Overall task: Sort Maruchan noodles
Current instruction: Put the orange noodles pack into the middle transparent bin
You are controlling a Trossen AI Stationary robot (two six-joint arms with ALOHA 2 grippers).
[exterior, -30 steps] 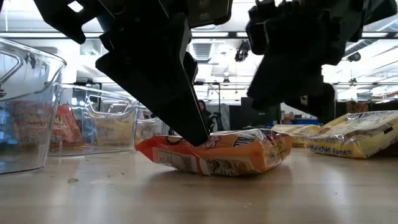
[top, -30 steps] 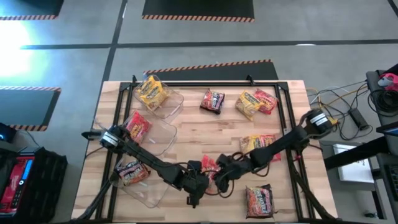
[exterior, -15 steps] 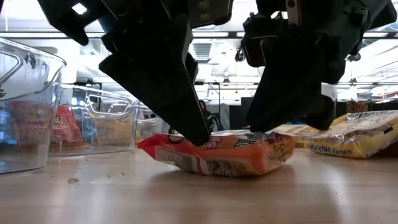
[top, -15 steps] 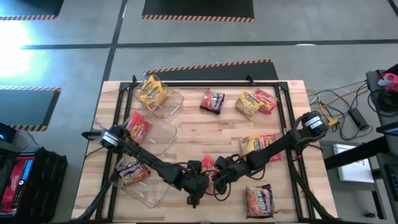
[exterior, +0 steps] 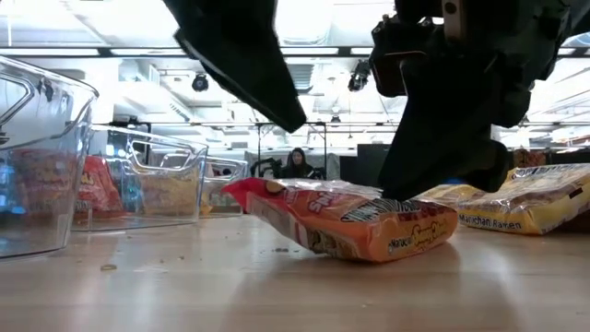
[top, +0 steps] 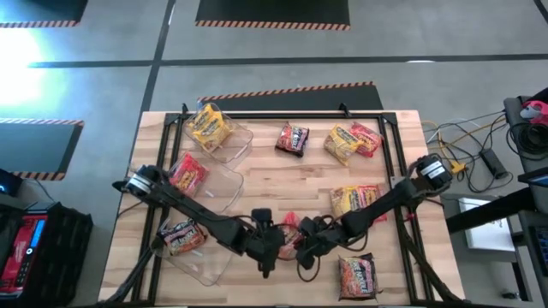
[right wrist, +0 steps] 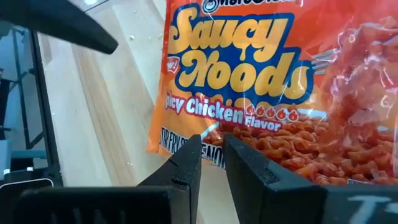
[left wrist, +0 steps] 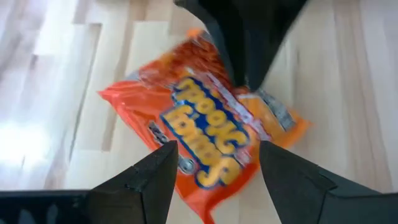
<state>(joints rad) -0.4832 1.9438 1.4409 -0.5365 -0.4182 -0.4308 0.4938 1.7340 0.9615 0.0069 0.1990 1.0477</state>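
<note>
An orange noodle packet (top: 289, 233) lies at the table's near middle, between my two grippers. In the low view the packet (exterior: 350, 221) is tilted: its left end (exterior: 247, 189) is raised and its right part (exterior: 406, 247) rests on the wood. My left gripper (left wrist: 217, 155) hangs open above it, touching nothing, fingers either side of the packet (left wrist: 211, 124) below. My right gripper (right wrist: 211, 146) comes from the table's right, fingers almost together at the packet's edge. My right gripper has its fingertips (left wrist: 245, 79) on the packet's wrapper by one long edge (right wrist: 211, 130), slanting down from the table's right. A strip of that edge shows in the narrow gap between the fingers. The packet stays tilted, right part on the table, left end up.
Three clear bins stand along the left, holding a yellow packet (top: 208, 127), a red one (top: 188, 174) and a dark one (top: 181, 237). Loose packets lie at the far middle (top: 293, 139), far right (top: 351, 141), right (top: 355, 198) and near right (top: 358, 274).
My left gripper has risen off the packet's left end, staying open. My right gripper has come down onto the packet. The packet's left end has tipped up while its right part stays on the table.
</note>
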